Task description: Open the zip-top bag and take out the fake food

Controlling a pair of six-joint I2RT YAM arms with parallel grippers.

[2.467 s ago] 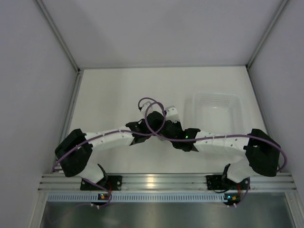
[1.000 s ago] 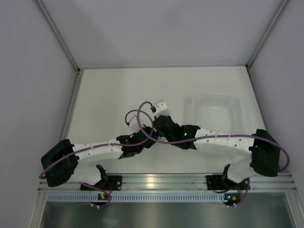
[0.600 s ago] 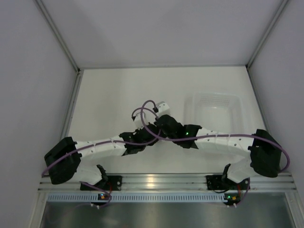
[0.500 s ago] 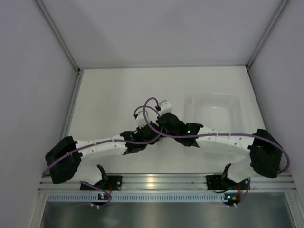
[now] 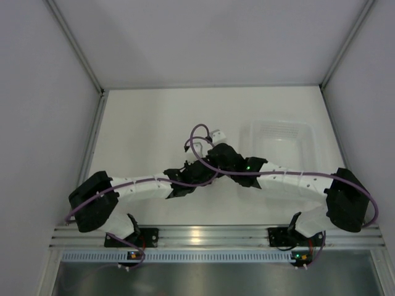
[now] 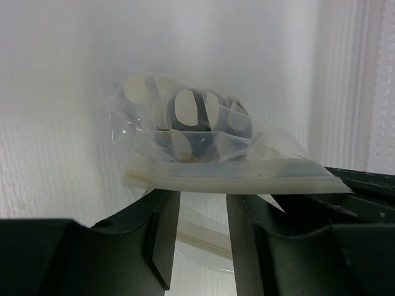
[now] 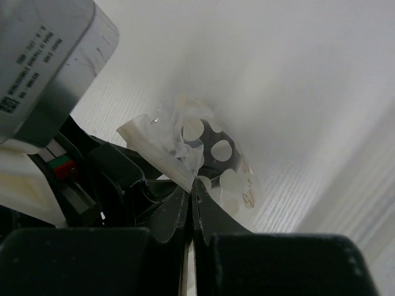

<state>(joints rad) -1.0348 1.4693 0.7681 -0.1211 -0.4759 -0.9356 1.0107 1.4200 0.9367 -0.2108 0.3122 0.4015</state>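
The zip-top bag is clear with white dots and hangs in the air between both grippers. The fake food, a dark ball, sits inside it, and also shows in the right wrist view. My right gripper is shut on the bag's white zip edge. My left gripper is open just under the zip strip, with one loose lip of the bag hanging between its fingers. In the top view the left gripper and right gripper meet at mid-table and hide the bag.
A white translucent tub stands on the table to the right of the grippers, close to the right arm's forearm. Grey walls enclose the table on the left, back and right. Purple cables loop over both wrists.
The left arm drew back to the left, then came forward again. Both grippers have now shifted a little left overall, farther from the tub.
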